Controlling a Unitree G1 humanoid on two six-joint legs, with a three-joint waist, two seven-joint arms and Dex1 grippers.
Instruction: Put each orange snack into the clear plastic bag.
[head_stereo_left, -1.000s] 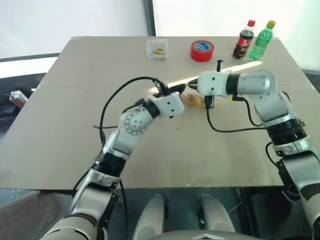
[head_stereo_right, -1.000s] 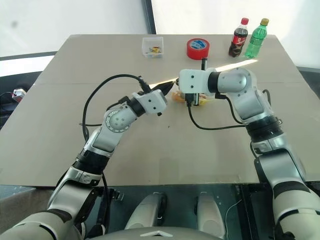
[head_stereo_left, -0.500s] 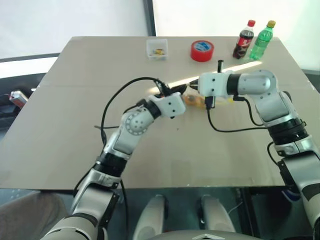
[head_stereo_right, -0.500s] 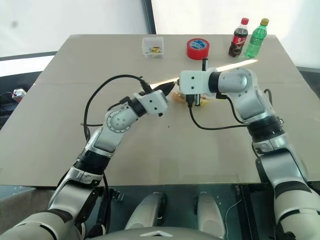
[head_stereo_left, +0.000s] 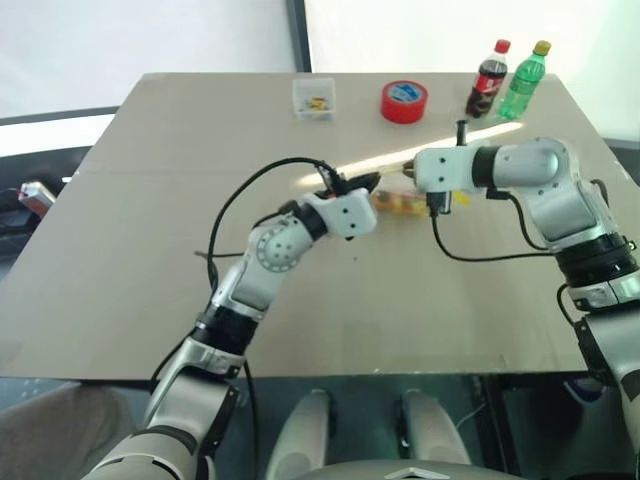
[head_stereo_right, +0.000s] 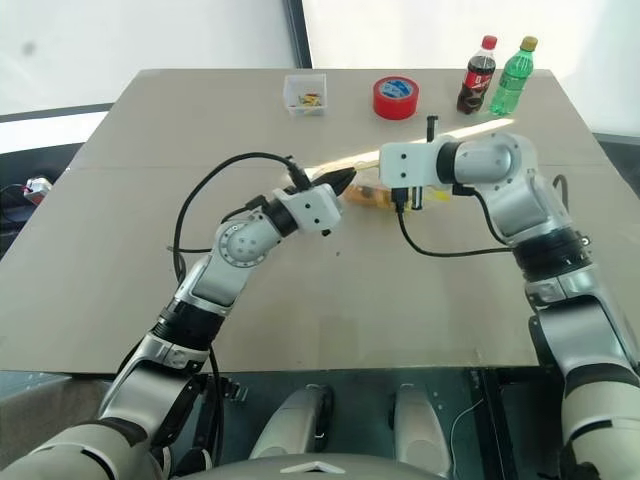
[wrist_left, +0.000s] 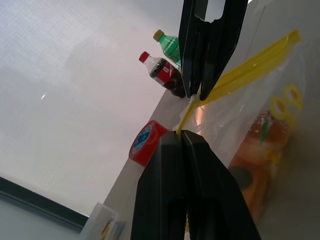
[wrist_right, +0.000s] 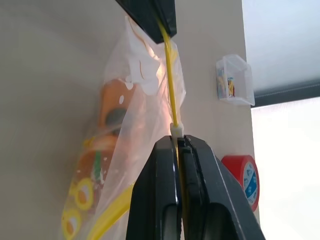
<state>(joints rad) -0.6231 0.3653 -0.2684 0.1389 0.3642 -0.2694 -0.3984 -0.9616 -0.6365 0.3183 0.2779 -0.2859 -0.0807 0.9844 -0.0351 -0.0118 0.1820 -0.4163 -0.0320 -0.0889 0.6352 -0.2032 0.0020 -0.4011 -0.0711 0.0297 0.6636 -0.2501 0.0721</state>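
The clear plastic bag (head_stereo_left: 396, 204) hangs just above the middle of the table between my two grippers. Both orange snacks sit inside it, side by side. My left gripper (wrist_left: 182, 134) is shut on one end of the bag's yellow zip strip (wrist_right: 170, 75). My right gripper (wrist_right: 177, 138) is shut on the strip a short way along, at a small white slider. Between the two grippers the strip is stretched straight. In the left eye view the left gripper (head_stereo_left: 368, 184) sits at the bag's left end, with the right wrist just to its right.
Along the table's far edge stand a small clear box (head_stereo_left: 314, 98), a red tape roll (head_stereo_left: 404, 101), a cola bottle (head_stereo_left: 488, 80) and a green bottle (head_stereo_left: 525, 68). Black cables loop from both wrists over the tabletop (head_stereo_left: 150, 220).
My right gripper has slid to the right along the zip strip, away from the left gripper, and more of the bag shows between them. The left gripper has stayed in place.
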